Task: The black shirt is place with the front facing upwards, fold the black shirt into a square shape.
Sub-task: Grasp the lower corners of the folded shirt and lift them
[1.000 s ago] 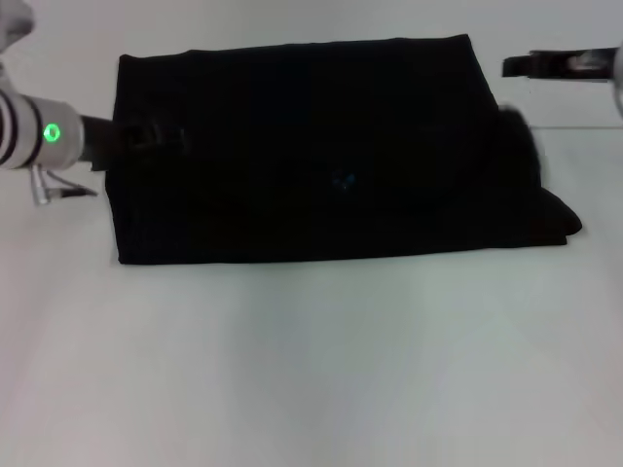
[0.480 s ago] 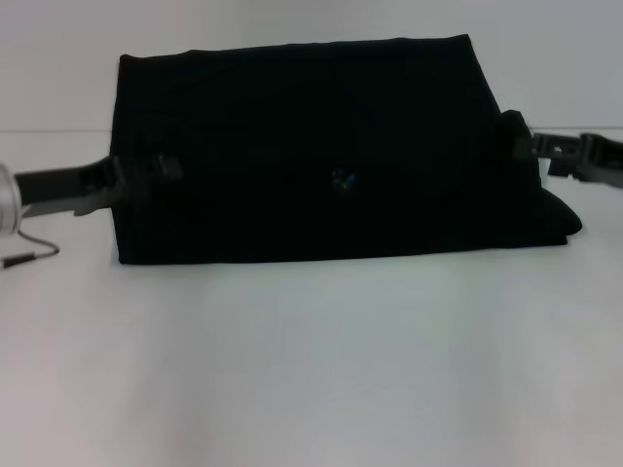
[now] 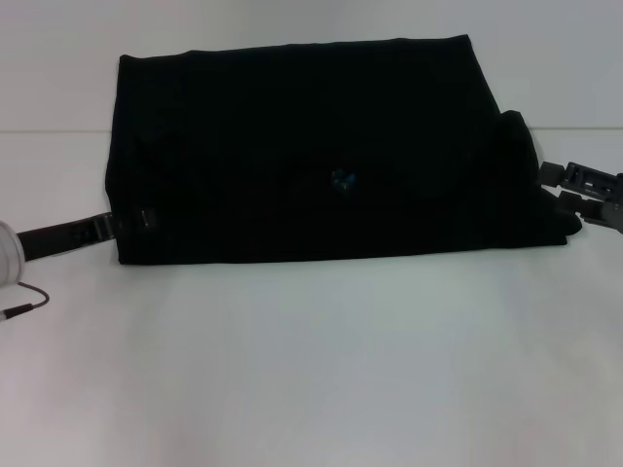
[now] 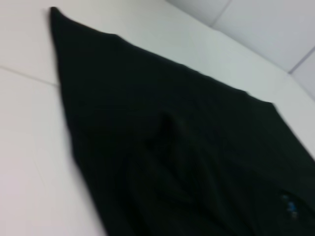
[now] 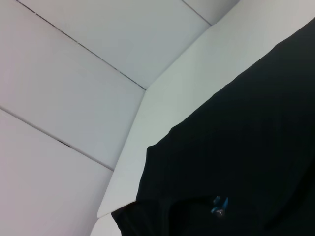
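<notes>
Two grippers hover at the near corners of the black shirt point(image 3: 311, 156), one on each side. I see my left gripper point(image 3: 122, 226) right at the near left corner; its tip is lost in the dark cloth, so I cannot tell if its jaws are apart or together. My right gripper point(image 3: 557, 190) is at the near right corner, where the cloth bunches into a lump. Its jaws are wide apart, with one finger point(image 3: 552, 175) just beside the lump, and I do not think they hold anything.

Between the two sets of jaws, the shirt lies flat on the white table point(image 3: 311, 370) as a wide folded block, running away from them to the far edge. A small blue label point(image 3: 341, 180) shows near its middle.

I think the shirt is soft, light and floppy. It will sag and slide if I pinch only one layer. I would grab all the layers at each near corner.
</notes>
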Robot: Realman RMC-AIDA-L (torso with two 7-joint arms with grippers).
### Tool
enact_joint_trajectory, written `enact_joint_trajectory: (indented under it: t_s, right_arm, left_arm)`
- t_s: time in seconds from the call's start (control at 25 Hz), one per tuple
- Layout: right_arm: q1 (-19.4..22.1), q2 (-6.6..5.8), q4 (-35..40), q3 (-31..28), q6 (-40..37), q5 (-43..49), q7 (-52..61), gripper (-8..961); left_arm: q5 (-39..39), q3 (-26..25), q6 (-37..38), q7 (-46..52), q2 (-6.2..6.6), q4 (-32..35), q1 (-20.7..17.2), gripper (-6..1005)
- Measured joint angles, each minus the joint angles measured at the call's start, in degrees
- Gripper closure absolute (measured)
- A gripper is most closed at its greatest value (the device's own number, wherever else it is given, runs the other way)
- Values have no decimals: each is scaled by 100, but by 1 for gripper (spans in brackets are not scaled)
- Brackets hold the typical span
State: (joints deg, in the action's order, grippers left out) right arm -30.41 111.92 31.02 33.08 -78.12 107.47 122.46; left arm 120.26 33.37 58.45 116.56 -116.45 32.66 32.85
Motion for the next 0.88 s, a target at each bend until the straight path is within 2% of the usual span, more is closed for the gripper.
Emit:
enact_joint_trajectory:
  t_s: [0.32, 0.56, 0.88]
  right_arm:
    - [-39, -39, -7, -25, 5, -5, -45, 31]
    - [-33, -39, -18, -29, 61, -10, -52, 30]
    - [-6, -48, -74, -30, 107, -15, -56, 30]
  left_arm:
    - [7, 56, -728, 472, 16, -365, 146, 285]
    - [157, 69, -747, 485, 45, -464, 162, 309]
    - [258, 127, -686, 484, -2, -471, 161, 341]
